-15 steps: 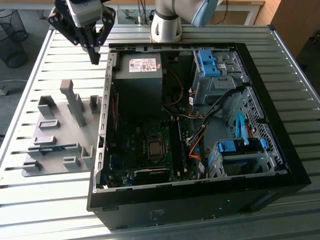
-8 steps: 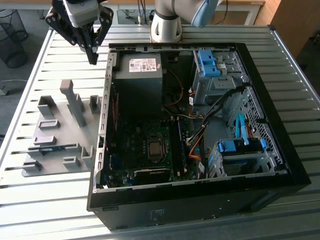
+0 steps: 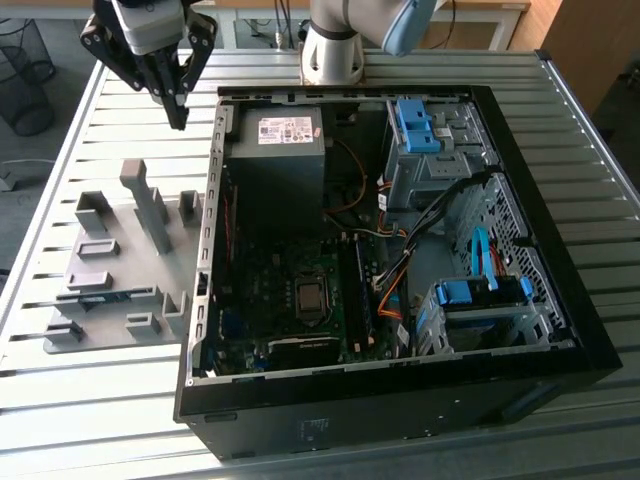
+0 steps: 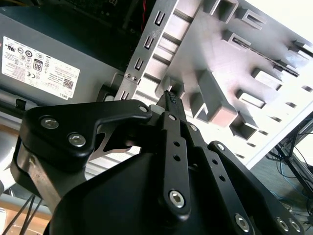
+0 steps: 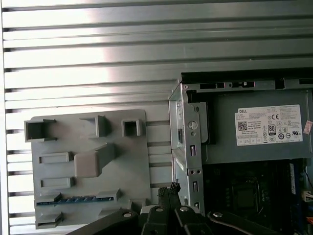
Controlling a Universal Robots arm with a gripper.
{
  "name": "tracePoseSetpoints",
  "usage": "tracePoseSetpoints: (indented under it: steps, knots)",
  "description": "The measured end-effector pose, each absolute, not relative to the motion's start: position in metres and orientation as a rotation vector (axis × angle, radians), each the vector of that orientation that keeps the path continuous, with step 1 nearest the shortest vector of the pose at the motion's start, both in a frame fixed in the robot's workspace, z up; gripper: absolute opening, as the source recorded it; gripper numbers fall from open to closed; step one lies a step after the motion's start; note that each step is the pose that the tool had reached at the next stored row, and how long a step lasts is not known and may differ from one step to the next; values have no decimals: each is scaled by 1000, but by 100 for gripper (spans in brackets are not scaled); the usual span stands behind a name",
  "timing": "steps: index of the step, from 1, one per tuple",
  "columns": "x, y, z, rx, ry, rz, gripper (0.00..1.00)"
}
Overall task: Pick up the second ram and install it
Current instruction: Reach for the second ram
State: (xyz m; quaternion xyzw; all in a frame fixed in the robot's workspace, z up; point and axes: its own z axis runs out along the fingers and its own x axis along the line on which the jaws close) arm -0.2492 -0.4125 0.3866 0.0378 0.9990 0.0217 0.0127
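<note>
**Work cell at the pick-up stage.** The gripper [image 3: 180, 118] hangs above the desk [image 3: 100, 400], close to the side wall of the open case [image 3: 400, 410] and clear of everything below it. In both wrist views its fingertips meet at a point with nothing between them, so it is closed and empty.

The ram [image 5: 78, 199] has not yet been picked up. It sits in the grey holder [image 5: 132, 166], which lies flat on the desk just beside the case. In the exterior view it is at the end of the holder nearer the camera, well apart from the gripper.

**Placement.** The ram stands on its long edge in a narrow slot, with low grey blocks flanking it. This probably keeps it upright in a fixed, repeatable pose and leaves the upper edge free for a pinch from above. Putting the holder against the case probably keeps the carry to the motherboard [image 3: 290, 290] short. The case lies on its side with the panel off, so the board faces up and a straight descent can reach it. The power supply [image 3: 275, 150] fills the corner nearest the gripper.

**Appearance of the ram.** It is a long, thin, blue-green strip seen almost edge-on. It is about as long as the slot that holds it and rises only a little above the holder plate. Darker patches spaced along its length are probably the chips. No finer detail can be made out.
</note>
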Motion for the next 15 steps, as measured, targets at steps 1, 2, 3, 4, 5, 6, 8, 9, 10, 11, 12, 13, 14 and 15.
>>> tracePoseSetpoints:
  steps: [1,2,3,4,5,6,8,9,10,11,12,13,14,15]
  knots:
    - [-251,-413,387,118,3113,68,10]
    - [-253,-413,387,118,3113,68,10]
    - [-255,-413,387,118,3113,68,10]
    - [-256,-412,387,118,3113,68,10]
    - [-256,-412,386,118,3114,68,10]
    - [-256,-412,386,118,3118,71,10]
    - [-256,-413,385,119,3129,71,10]
    - [-257,-412,385,120,3135,70,10]
    - [-257,-413,385,120,3137,70,10]
    - [-258,-413,385,120,3137,70,10]
    - [-260,-413,385,119,3137,70,10]
    - [-262,-413,385,119,3137,70,10]
    - [-265,-413,385,119,3137,70,10]
    - [-267,-413,385,119,3137,70,10]
